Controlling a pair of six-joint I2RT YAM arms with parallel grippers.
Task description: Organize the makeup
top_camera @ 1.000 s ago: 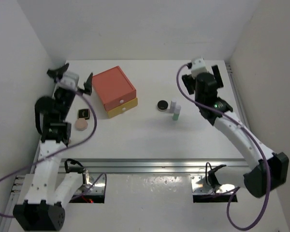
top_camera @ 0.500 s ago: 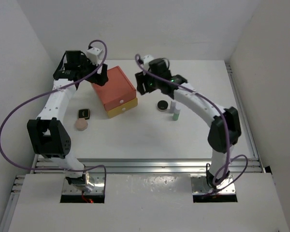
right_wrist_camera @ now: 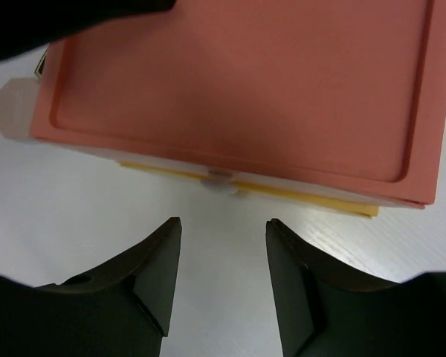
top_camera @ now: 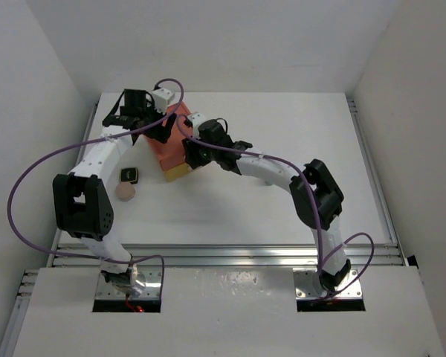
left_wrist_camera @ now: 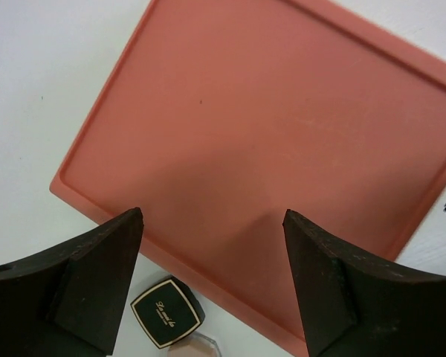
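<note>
Both swung in from the table sides onto coral-red drawer box (left_wrist_camera: 267,126). Left gripper (left_wrist_camera: 212,223) over its top, right gripper (right_wrist_camera: 223,227) just short of drawer knob (right_wrist_camera: 221,181); jaws narrowed but apart, empty. Dark square case (left_wrist_camera: 166,321) and peach puff (top_camera: 125,191) to the left of left gripper, untouched. Drawer opening looks next.

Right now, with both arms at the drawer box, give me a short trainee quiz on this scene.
1. True or false: the left gripper is shut on the dark square case.
2. What lies just ahead of the right gripper? A) the white knob of the drawer box B) the dark square case C) the left gripper
3. Which round thing lies beside the dark square case?
Key: 1 false; 2 A; 3 the peach puff.
</note>
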